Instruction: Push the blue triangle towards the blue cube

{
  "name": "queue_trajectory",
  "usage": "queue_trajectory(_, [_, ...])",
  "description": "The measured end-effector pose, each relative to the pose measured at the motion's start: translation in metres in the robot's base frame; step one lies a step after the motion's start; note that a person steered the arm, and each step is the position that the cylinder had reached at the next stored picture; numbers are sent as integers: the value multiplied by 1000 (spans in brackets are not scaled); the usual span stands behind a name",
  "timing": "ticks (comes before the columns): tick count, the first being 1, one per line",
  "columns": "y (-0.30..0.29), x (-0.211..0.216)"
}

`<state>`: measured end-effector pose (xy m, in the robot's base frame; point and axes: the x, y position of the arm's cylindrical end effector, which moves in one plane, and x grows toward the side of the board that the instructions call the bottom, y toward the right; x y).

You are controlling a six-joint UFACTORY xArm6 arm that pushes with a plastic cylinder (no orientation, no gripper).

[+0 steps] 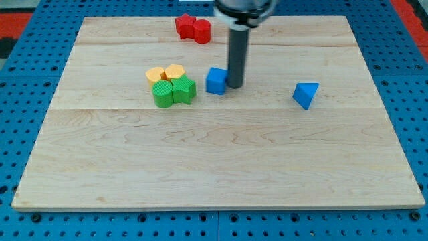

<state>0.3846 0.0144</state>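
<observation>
Pale wooden planks make up the surface (221, 167), which rests on a blue pegboard (20, 100) studded with rows of holes. No jaws exist on this arm, so neither spread nor pressed together applies; it ends in a straight dark rod, and my tip (236, 86) sits on the wood in the upper middle of the view. Just to the view's left of my tip, touching it or very nearly so, stands the blue cube (216, 80). Further toward the view's left lies a tight cluster: two yellow blocks (165, 73) side by side, their shape hard to make out, and directly below them two green blocks (173, 92), all pressed close together. Toward the view's top, near the far edge of the wood, two red blocks (192, 28) sit touching each other. The blue triangle (305, 94) lies well apart on the view's right, slightly lower than the blue cube, with my tip between the two blue blocks but much nearer the cube.
</observation>
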Motion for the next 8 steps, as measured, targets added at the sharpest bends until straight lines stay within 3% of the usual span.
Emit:
queue_trajectory(1, [9, -6])
queue_trajectory(3, [191, -13])
queue_trajectory(4, [217, 4])
queue_trajectory(5, [204, 42])
queue_trajectory(6, [160, 41])
queue_trajectory(7, [142, 6])
queue_trajectory(8, [163, -14])
